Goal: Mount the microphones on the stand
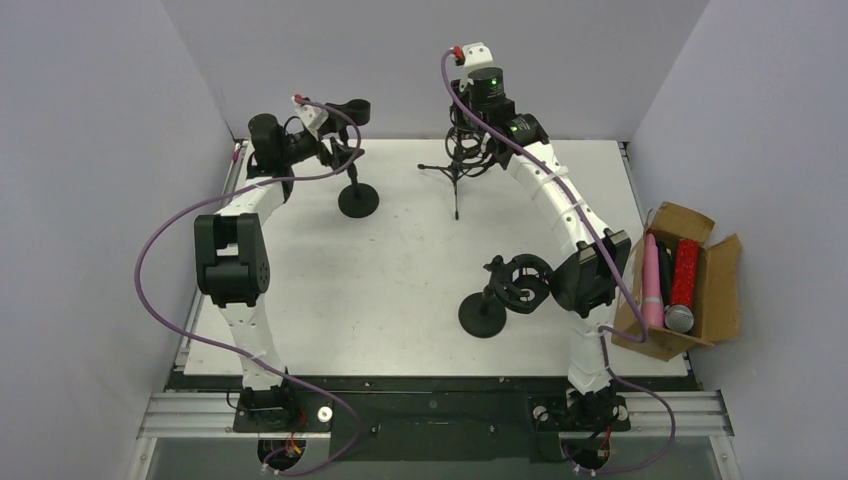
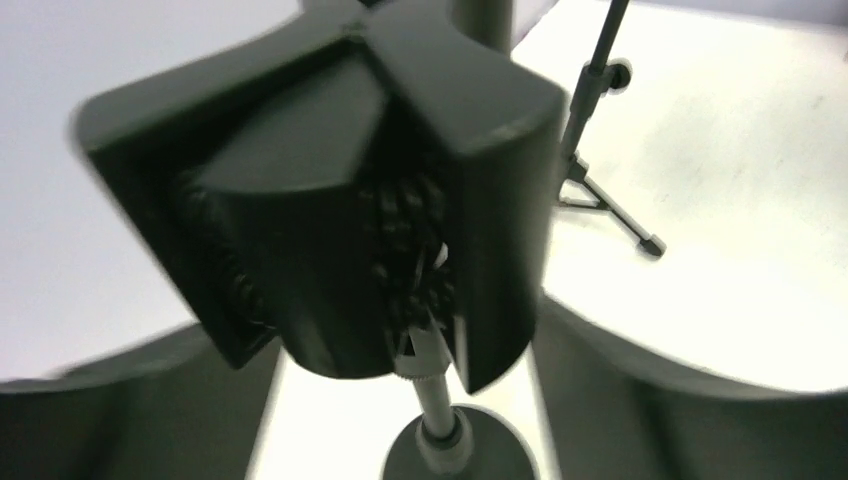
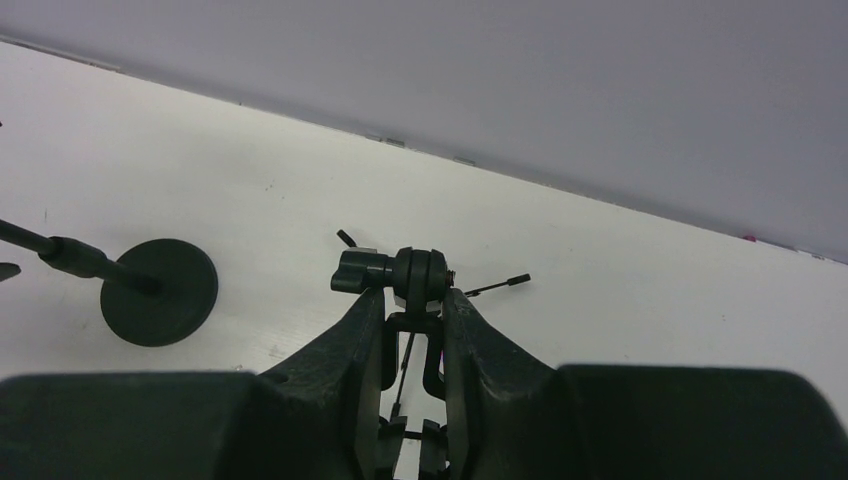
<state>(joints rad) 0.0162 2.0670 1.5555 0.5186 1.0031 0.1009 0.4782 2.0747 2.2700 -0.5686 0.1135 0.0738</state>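
Observation:
The microphones lie in an open cardboard box (image 1: 712, 300) at the right: a pink one (image 1: 652, 280), a red glittery one (image 1: 685, 272) and one with a grey head (image 1: 680, 318). My left gripper (image 1: 343, 148) is open at the back left. Its blurred fingers (image 2: 90, 410) stand wide on either side of the black clip (image 2: 340, 200) on top of a round-based stand (image 1: 358, 200). My right gripper (image 3: 413, 300) is shut on the swivel bracket (image 3: 420, 275) at the top of the tripod stand (image 1: 456, 170) at the back centre.
A third stand with a ring-shaped shock mount (image 1: 518, 282) and a round base (image 1: 482, 316) stands near my right arm's elbow. Grey walls close in the white table (image 1: 400, 270) at the back and both sides.

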